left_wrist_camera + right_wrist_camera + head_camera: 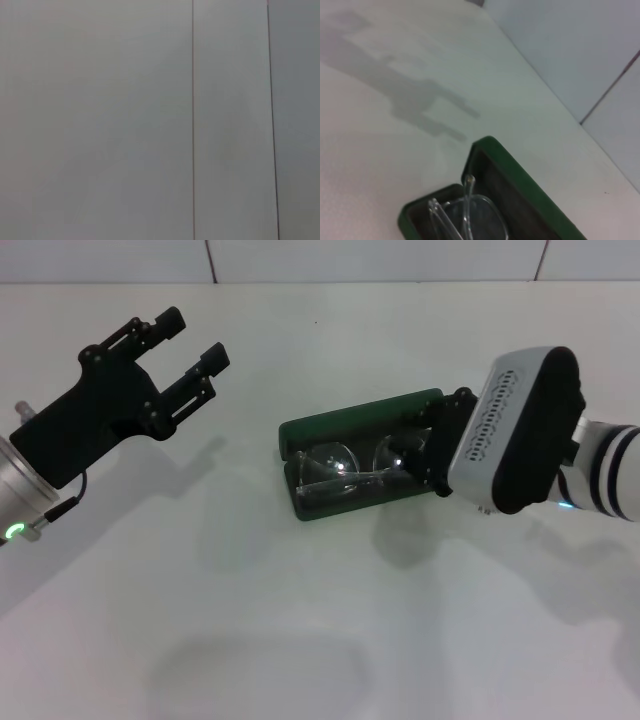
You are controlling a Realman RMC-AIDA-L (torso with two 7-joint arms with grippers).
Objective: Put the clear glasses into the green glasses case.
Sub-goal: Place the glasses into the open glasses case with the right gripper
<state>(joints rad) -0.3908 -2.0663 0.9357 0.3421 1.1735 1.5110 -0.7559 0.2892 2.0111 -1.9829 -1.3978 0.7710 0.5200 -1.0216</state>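
My right gripper [425, 445] is in front of my own bulky white-and-black wrist housing, but I cannot tell how its fingers stand, and the gripper covers the near right end of the dark green hard clamshell glasses case [345, 415]. In my right wrist view the case [520, 180] and the transparent colourless plastic glasses [470, 220] are cut off by the picture's edge. My left wrist view shows only blank pale panels [100, 120].

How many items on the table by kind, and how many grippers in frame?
Glasses cases: 1, the green glasses case, lid open
Glasses: 1, the clear glasses, lying inside the case
Grippers: 2, the left gripper open above the table, the right gripper at the case's end
Total: 4
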